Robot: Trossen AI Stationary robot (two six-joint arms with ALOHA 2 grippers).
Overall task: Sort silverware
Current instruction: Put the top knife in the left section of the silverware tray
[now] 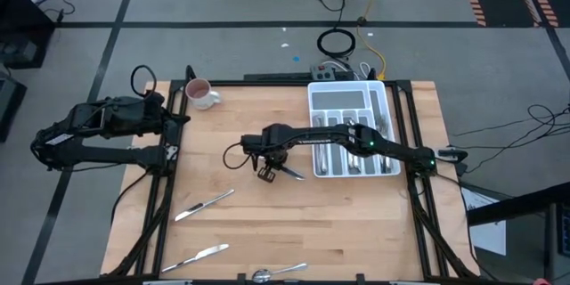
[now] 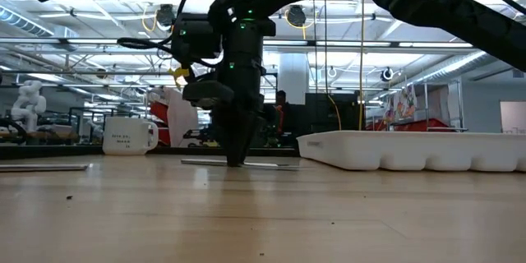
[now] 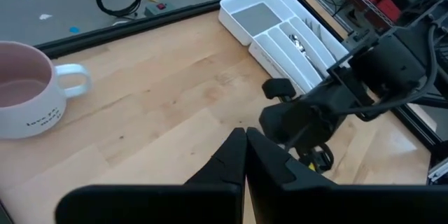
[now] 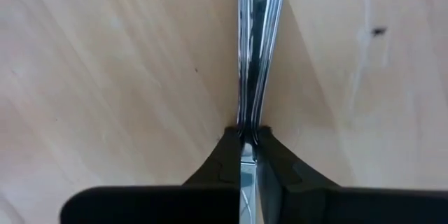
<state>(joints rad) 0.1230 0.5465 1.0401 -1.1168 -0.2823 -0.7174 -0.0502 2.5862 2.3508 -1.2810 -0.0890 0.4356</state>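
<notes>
The right gripper point(image 4: 246, 147) pinches shut on a slim, mirror-bright silver utensil point(image 4: 255, 49) lying flat on the table point(image 4: 105, 77).

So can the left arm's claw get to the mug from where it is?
Probably yes. The left claw, shut and holding nothing, hangs well above the table, a little way from the mug. It would need to open first.

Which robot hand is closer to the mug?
The left gripper, shut, hovers well above the table, nearer the mug. The right gripper is farther off, mid-table, shut on a piece of silverware.
</notes>
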